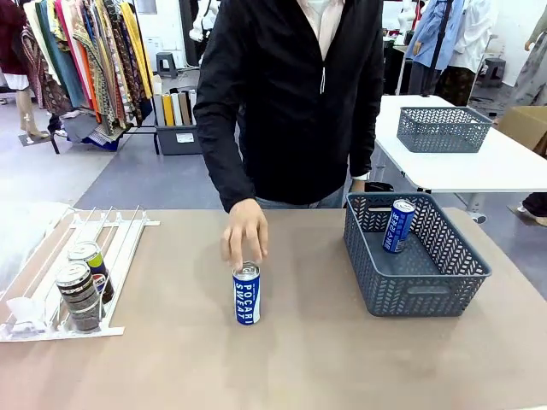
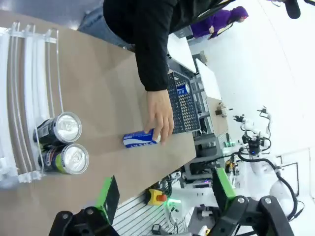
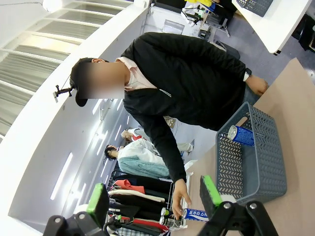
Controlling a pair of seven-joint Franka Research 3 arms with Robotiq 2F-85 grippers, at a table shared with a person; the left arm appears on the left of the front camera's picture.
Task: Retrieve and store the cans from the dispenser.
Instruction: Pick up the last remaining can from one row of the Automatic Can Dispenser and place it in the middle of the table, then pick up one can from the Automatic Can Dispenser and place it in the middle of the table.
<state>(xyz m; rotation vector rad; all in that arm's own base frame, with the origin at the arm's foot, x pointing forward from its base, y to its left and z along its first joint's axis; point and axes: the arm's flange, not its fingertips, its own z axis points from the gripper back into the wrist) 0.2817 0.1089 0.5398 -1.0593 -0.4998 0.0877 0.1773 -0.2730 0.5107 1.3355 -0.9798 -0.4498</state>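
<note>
Left tool [image 2: 165, 196]: we see the jaws spread wide with nothing between them, hanging over the bench [image 1: 325, 359] on the dispenser [image 1: 128, 231] side. Right tool [image 3: 154, 201]: also wide and empty, held high and looking across toward the basket [image 1: 410, 295]. Neither tool touches a can. Moving outward, the person's hand [image 1: 246, 235] rests its fingertips on top of the standing blue can [image 1: 246, 295], which is upright mid-bench, between the dispenser and the basket and apart from both. A second blue can [image 1: 398, 225] stands upright inside the basket near its far wall, so we count that one as stored. At the dispenser's low end, against the clear stops, two cans stand touching or nearly so: the Pepsi-logo can [image 1: 91, 265] behind and the dark patterned can [image 1: 79, 295] in front. We judge the task under halfway: one can is in, one is out of the rack but not yet binned, and two are left to pull. The mid-bench can looks like the next one to go into the basket, though we can't tell whether the person or a tool will take it.
</note>
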